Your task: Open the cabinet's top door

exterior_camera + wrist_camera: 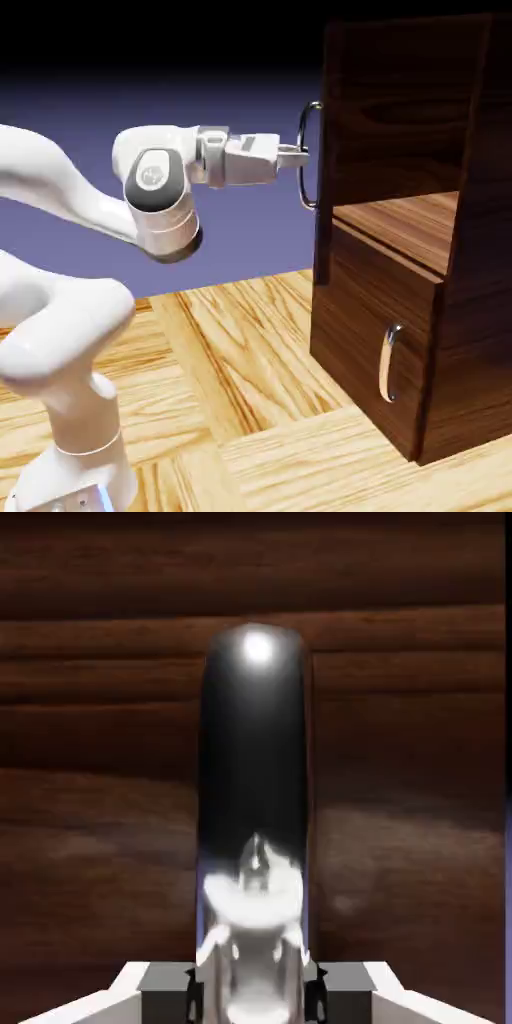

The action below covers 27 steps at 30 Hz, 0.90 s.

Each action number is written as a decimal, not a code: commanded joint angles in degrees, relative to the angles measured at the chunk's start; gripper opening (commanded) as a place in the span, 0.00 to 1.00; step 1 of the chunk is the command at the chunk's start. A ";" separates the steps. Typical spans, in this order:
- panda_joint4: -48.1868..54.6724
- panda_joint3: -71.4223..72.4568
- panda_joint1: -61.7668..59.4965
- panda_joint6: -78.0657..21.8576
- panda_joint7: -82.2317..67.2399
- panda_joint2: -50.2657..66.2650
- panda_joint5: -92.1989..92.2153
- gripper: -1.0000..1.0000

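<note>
At the left of the exterior view, the gripper [302,155] is clamped on the long curved handle [303,122]; right beside it, the top door [323,240] stands swung out from the cabinet [378,310], seen nearly edge-on, baring the inner shelf [405,222]. The opening looks only partly done (much more swing remains), with letting go still left

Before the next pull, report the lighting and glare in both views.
Exterior view: black upper background, a dim upper cabinet, bright highlights on the white arm. Hand view: a round glare spot near the top of the dark handle, blown-out reflections lower down, dark wood behind.
</note>
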 commanded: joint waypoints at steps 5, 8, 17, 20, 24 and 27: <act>-0.90 2.76 5.29 -12.51 1.86 -7.95 1.62 0.00; -0.72 5.16 8.32 -19.98 2.81 -11.85 2.88 0.00; 3.19 15.02 15.38 -42.40 5.22 -19.61 7.90 0.00; 5.81 18.79 16.54 -49.87 5.88 -20.93 9.84 0.00; 10.48 23.74 16.73 -59.84 6.57 -21.90 12.42 0.00; 14.92 27.19 15.71 -67.31 6.93 -22.14 14.24 0.00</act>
